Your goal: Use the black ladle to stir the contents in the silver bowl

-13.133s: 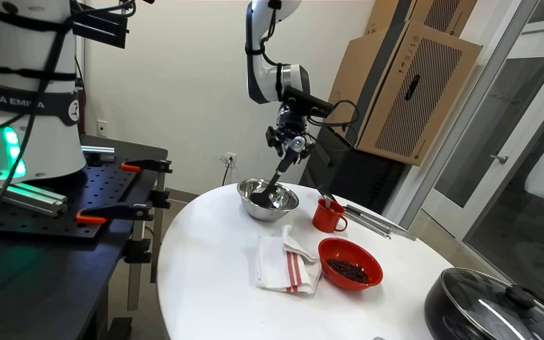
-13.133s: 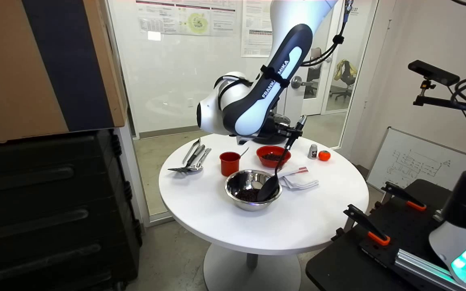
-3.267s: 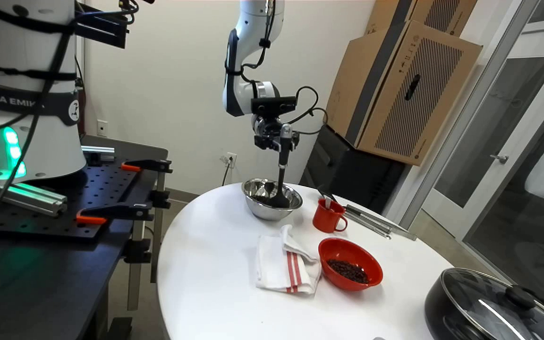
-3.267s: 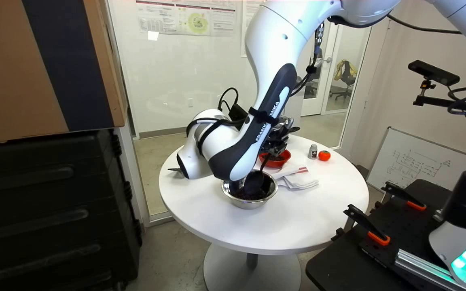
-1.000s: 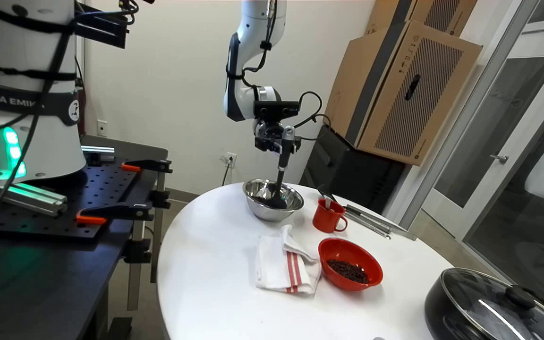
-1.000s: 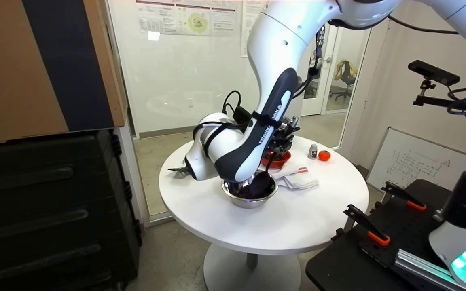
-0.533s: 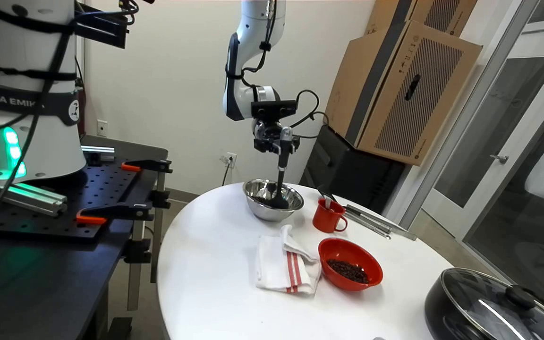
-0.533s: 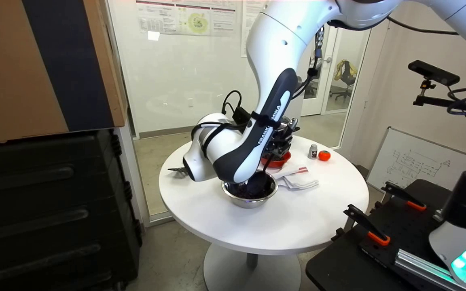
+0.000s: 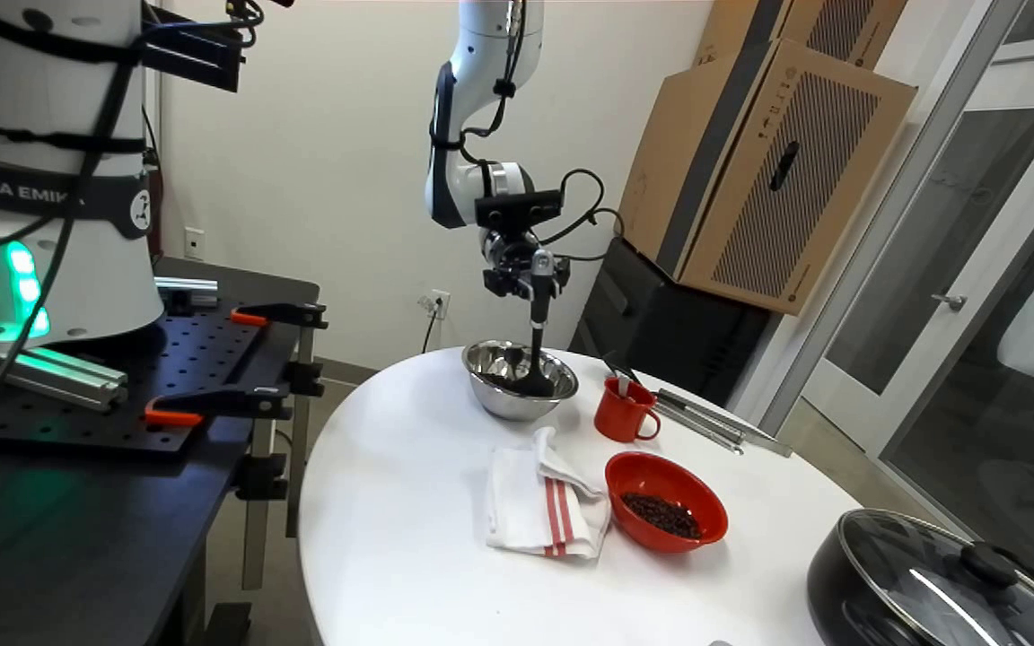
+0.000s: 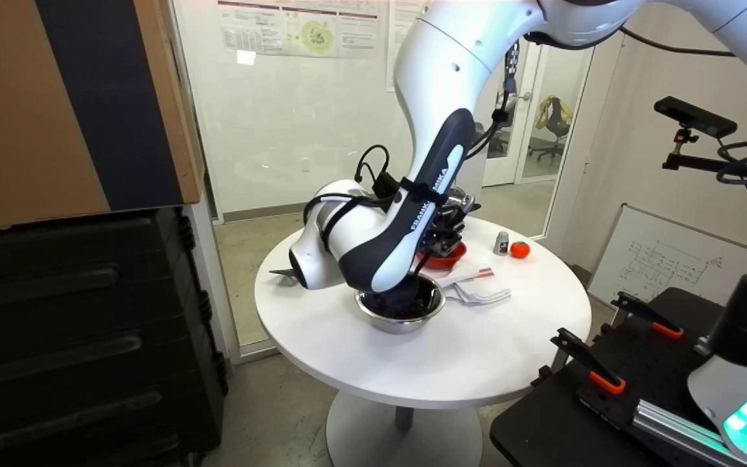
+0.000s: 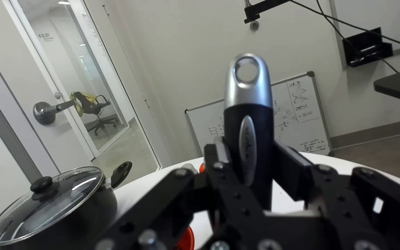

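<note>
Here, black ladle [image 9: 537, 345] tight in the gripper [image 11: 252, 158], scoop [image 9: 532, 385] below in the silver bowl [image 9: 515, 410].

In an exterior view a pale wall [image 9: 346, 81] fills eleven o'clock, stacked cardboard boxes [image 9: 777, 179] two, a glass-panelled door [image 9: 939, 242] three. In an exterior view posters [image 10: 266, 27] hang at eleven, a black storage unit [image 10: 82, 337] stands at eight, a round white table [image 10: 386, 366] at six, grey floor [image 10: 257, 415] at seven, a handwritten whiteboard [image 10: 672, 269] at three. The wrist view shows an office chair [image 11: 94, 107] at nine
</note>
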You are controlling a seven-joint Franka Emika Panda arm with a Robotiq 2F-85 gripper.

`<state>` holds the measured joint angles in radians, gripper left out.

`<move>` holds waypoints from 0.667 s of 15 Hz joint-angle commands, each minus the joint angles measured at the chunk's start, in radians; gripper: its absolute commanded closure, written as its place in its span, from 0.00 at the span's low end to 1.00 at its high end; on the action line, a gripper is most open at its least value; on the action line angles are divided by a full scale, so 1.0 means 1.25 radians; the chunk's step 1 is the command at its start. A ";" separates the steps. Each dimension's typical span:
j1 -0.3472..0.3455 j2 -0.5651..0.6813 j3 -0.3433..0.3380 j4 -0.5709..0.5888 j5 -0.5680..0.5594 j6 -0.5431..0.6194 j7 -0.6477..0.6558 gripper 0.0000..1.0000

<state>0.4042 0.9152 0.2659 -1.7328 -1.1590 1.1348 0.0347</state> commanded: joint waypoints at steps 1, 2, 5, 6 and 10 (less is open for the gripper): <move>-0.005 0.008 0.008 0.009 0.007 0.009 -0.015 0.92; -0.006 0.005 0.010 0.004 0.005 0.011 -0.028 0.92; -0.015 -0.009 0.018 -0.014 -0.001 0.025 -0.077 0.92; -0.019 -0.013 0.023 -0.020 -0.004 0.033 -0.105 0.92; -0.024 -0.027 0.017 -0.026 0.000 0.019 -0.148 0.92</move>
<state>0.3927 0.9129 0.2804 -1.7407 -1.1600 1.1596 -0.1034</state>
